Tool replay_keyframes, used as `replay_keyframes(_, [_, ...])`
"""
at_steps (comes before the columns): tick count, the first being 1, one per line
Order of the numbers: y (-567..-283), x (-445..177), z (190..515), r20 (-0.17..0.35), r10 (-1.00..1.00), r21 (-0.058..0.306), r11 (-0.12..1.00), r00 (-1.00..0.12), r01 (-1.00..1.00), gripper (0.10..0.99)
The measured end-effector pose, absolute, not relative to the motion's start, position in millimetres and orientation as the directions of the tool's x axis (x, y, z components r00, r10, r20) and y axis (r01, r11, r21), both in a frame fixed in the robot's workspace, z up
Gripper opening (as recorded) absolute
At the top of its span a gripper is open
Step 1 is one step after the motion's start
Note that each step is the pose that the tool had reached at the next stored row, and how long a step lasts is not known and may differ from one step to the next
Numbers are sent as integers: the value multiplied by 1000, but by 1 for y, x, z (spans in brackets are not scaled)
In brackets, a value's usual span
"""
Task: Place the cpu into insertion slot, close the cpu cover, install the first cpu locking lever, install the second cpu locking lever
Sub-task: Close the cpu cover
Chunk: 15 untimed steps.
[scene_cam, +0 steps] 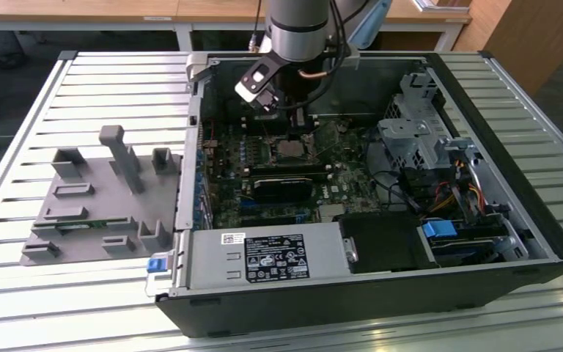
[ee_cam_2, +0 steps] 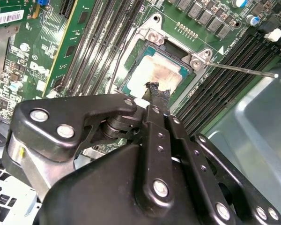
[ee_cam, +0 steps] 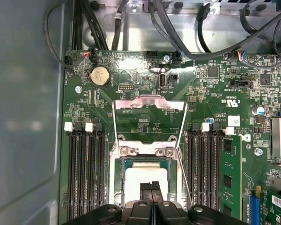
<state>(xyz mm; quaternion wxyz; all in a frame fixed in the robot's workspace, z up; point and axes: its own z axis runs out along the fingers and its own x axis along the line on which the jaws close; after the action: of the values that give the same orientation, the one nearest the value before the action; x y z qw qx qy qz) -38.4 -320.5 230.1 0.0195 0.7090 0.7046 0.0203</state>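
Our arm (scene_cam: pixel 299 26) stands nearly upright, its silver wrist (scene_cam: pixel 296 45) pointing straight down. Below it hangs the pincer (scene_cam: pixel 296 119), low and vertical. In both wrist views we see its black fingertips (ee_cam: pixel 146 188) (ee_cam_2: pixel 155 93) pressed together, no gap between them, linkage bars folded in.

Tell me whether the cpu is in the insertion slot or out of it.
In. In both wrist views the cpu sits flat, silvery top up, within the metal rim of the insertion slot.
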Motion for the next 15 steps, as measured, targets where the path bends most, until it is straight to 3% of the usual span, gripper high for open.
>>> replay_keyframes(15, [-324, -38, 237, 4, 1000, 56, -6, 6, 998, 106])
